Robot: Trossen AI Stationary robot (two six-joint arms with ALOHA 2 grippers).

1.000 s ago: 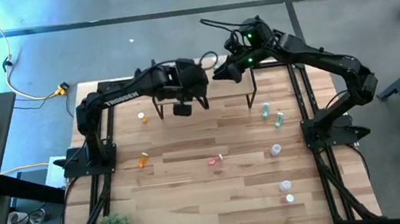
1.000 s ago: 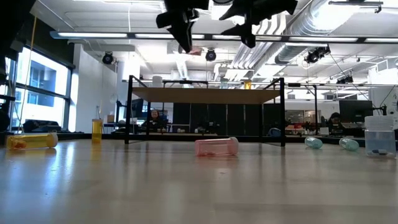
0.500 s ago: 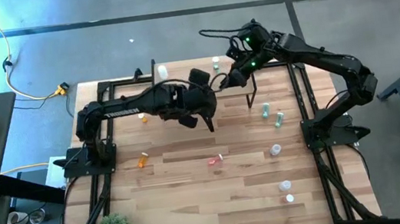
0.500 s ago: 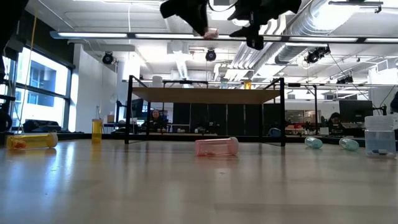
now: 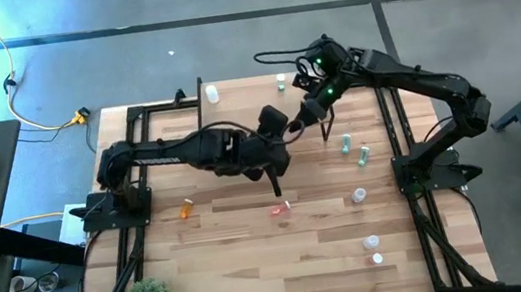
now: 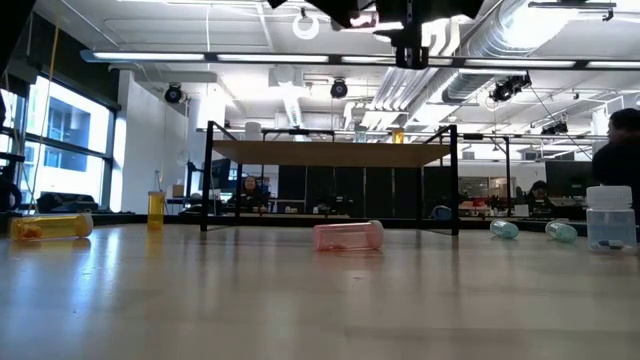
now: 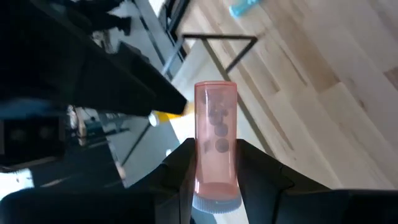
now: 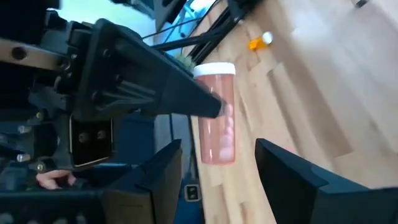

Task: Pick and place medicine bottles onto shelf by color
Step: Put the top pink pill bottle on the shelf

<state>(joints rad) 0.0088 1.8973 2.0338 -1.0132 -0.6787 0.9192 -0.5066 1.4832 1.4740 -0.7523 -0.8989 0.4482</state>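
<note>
Two pincers meet above the middle of the desk (image 5: 245, 259). At the left, an orange bottle (image 5: 186, 208) is left lying on the boards. The left pincer (image 7: 214, 146) is clamped on a pink bottle (image 7: 214, 124), which is held in the air near the shelf (image 6: 330, 153), its white cap toward the wrist and its bare end pointing outward. A second pink bottle (image 5: 280, 207) is seen on the desk below. To the right, the right pincer (image 8: 217, 144) is held with its fingers spread, the carried bottle lying in line between them but not yet touched. Farther right, two green bottles (image 5: 354, 148) and some clear ones are scattered.

The bottle is judged light, stiff and smooth, so it may turn or slip between flat fingers. The best hold is judged to be across the bare body, clear of the left fingers and of the cap.

Compared with a moment earlier, the left arm has been stretched farther right and the right pincer brought closer to it. A person (image 6: 618, 150) is now seen at the right edge of the low view.
</note>
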